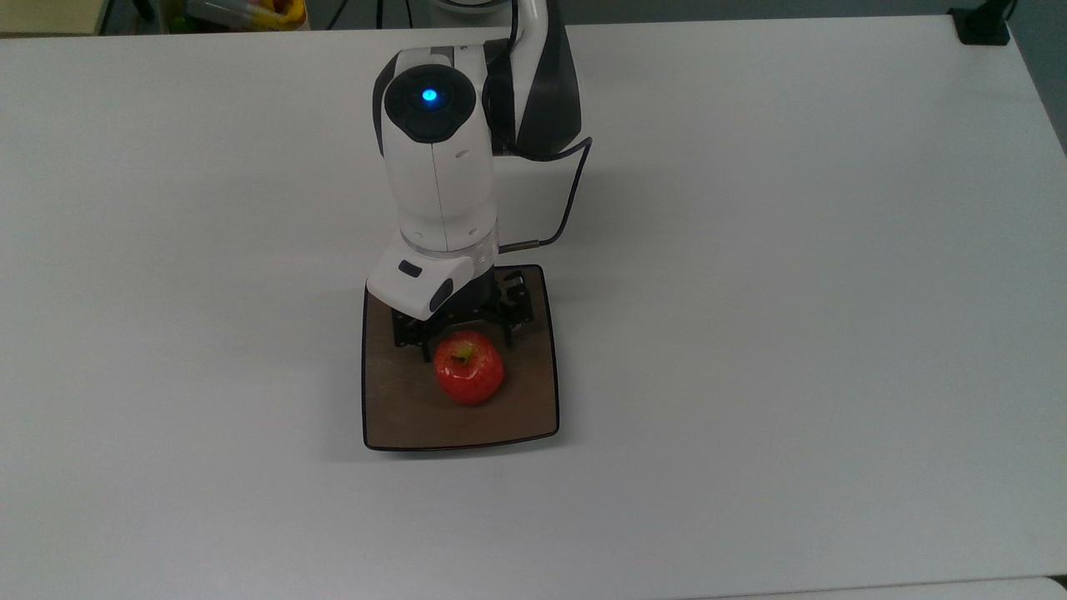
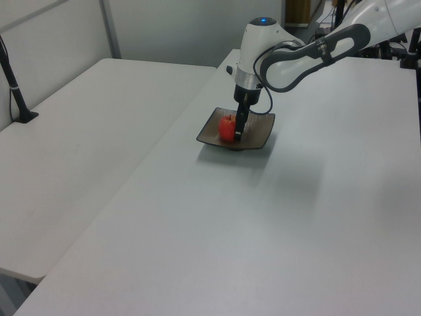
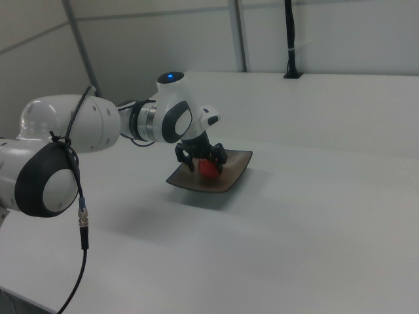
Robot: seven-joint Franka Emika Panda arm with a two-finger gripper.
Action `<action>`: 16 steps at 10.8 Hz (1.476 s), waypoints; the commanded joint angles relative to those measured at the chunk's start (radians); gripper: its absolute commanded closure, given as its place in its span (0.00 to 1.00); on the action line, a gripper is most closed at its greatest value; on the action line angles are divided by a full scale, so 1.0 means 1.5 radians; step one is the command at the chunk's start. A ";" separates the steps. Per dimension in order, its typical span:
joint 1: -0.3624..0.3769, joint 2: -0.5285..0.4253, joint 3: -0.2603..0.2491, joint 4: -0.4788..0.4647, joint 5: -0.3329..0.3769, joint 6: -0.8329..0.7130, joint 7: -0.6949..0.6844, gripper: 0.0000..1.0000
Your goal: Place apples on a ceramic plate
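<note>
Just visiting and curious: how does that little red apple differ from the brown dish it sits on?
The small glossy red apple is round and bright red with a yellow-green patch at its stem; the square brown ceramic plate is flat, shallow and dark-rimmed. The apple is far smaller, covering only a part of the plate. The apple rests on the plate, the plate on the white table. Both look glossy.

red apple, brown plate, gripper above
</note>
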State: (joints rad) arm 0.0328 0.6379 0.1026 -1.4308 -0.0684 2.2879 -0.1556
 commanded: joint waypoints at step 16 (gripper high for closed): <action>0.015 -0.505 -0.058 -0.086 0.110 -0.598 0.238 0.00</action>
State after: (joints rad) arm 0.0315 -0.0659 0.0472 -1.4596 0.0684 1.3959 0.2449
